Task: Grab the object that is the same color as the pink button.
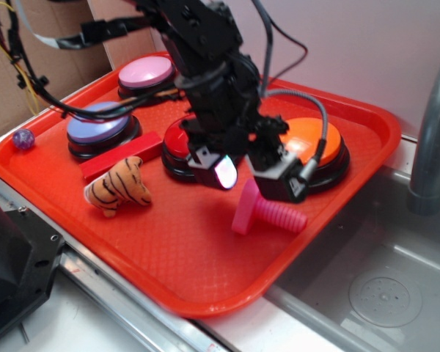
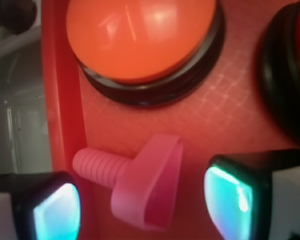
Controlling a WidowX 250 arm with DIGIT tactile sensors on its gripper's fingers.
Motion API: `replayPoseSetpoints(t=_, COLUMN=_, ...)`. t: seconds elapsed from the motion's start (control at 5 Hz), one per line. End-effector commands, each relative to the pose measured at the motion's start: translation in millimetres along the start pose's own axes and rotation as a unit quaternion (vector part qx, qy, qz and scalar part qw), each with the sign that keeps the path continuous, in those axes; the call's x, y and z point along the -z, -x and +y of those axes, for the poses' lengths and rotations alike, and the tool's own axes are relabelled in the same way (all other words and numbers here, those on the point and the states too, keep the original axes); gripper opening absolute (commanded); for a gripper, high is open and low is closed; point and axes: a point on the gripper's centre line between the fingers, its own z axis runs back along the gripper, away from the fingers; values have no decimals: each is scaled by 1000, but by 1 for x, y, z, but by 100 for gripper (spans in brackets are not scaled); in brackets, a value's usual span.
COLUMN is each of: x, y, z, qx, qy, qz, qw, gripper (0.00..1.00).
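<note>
The object, a hot-pink toy bolt (image 1: 266,211), lies on its side on the red tray (image 1: 198,271), head toward the middle, ribbed shaft toward the tray's right rim. My gripper (image 1: 255,179) hangs open just above and behind it. In the wrist view the bolt (image 2: 145,185) lies between the two glowing fingertips (image 2: 57,212), touching neither, its shaft pointing at the left one. The pink button (image 1: 145,73) with a pale pink dome stands at the tray's far left corner, well away from the gripper.
An orange button (image 1: 317,143) sits right behind the gripper, a red button (image 1: 177,145) to its left, a lavender-blue button (image 1: 97,126) further left. A red bar (image 1: 122,155) and a plush tiger (image 1: 119,188) lie near the front left. A steel sink (image 1: 374,286) drops off past the tray's right rim.
</note>
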Motion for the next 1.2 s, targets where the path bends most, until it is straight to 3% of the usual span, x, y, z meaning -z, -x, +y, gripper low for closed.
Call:
replayPoseSetpoints(t=0.0, x=-4, y=-2, z=-8, qx=0, qy=17, qz=-42, qw=999, gripper=11)
replayPoseSetpoints(t=0.2, x=-3, y=-3, z=-8, qx=33, qy=28, qz=-32, qw=999, gripper=2)
replayPoseSetpoints(t=0.4, x=-2, y=-4, z=-9, qx=51, qy=37, qz=-30, qw=998, gripper=0)
replayPoseSetpoints(t=0.8, x=-23, y=-8, z=-5, qx=50, qy=27, qz=-31, qw=998, gripper=0)
replayPoseSetpoints(t=1.0, x=-43, y=-11, z=-2, qx=53, qy=7, qz=-24, qw=998, gripper=0)
